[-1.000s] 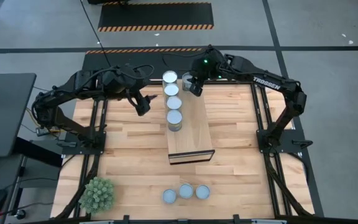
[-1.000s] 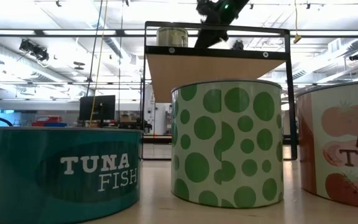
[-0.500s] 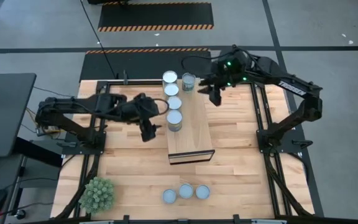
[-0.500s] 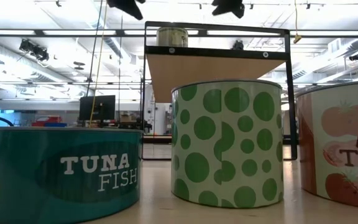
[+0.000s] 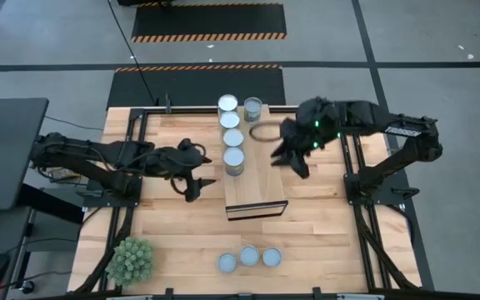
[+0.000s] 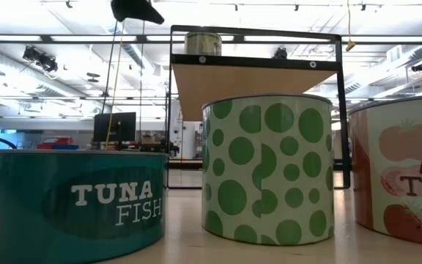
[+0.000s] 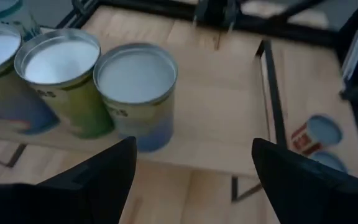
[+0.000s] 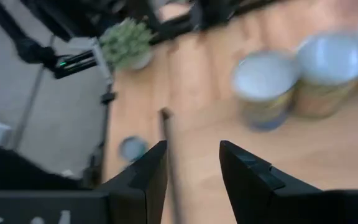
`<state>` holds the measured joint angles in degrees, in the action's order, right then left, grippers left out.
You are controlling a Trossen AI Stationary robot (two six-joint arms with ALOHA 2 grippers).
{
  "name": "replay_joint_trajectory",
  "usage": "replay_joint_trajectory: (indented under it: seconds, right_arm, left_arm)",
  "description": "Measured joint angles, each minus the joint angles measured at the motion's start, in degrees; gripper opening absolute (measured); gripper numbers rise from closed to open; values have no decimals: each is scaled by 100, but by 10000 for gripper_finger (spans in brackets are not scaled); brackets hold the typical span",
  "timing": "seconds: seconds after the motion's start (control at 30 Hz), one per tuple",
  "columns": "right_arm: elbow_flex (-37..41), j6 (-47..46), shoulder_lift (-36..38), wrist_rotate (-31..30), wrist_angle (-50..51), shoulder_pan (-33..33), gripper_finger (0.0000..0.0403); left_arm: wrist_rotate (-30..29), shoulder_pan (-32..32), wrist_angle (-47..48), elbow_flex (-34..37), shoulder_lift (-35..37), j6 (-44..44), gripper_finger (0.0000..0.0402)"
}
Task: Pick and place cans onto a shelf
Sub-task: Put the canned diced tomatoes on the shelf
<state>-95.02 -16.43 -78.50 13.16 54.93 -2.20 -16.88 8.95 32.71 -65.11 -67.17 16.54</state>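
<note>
Cans (image 5: 248, 257): three on table at 6 o'clock; rigid, smooth-walled, likely light (grip mid-wall). Left pincer (image 5: 192, 188) and right pincer (image 5: 292, 160): both apart, empty, flanking shelf (image 5: 257, 179).

Bright even overhead light, soft shadows, right wrist view motion-blurred, ceiling glare

The desk (image 5: 173, 218) is carrying the shelf (image 5: 257, 179), a plant ball (image 5: 131, 260) and three cans (image 5: 248, 257) sitting in a row near its front edge. Five cans (image 5: 233, 137) are standing on the shelf.
</note>
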Motion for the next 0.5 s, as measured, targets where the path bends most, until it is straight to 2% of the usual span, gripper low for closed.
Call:
replay_joint_trajectory:
  seconds: [0.1,0.23,0.4,0.5]
  right_arm:
    - [182,-656,-15,-12,-18,426,150]
    - [426,-847,-24,-443,-465,973,152]
    - [570,-795,-26,-1032,-1034,1716,152]
    - [639,-962,-26,-1458,-1079,2300,151]
  left_arm:
    - [20,23,-680,355,190,281,322]
    - [16,212,-1482,693,377,719,322]
    - [-428,550,-2113,978,408,1196,322]
    - [-717,748,-2817,1232,408,1636,322]
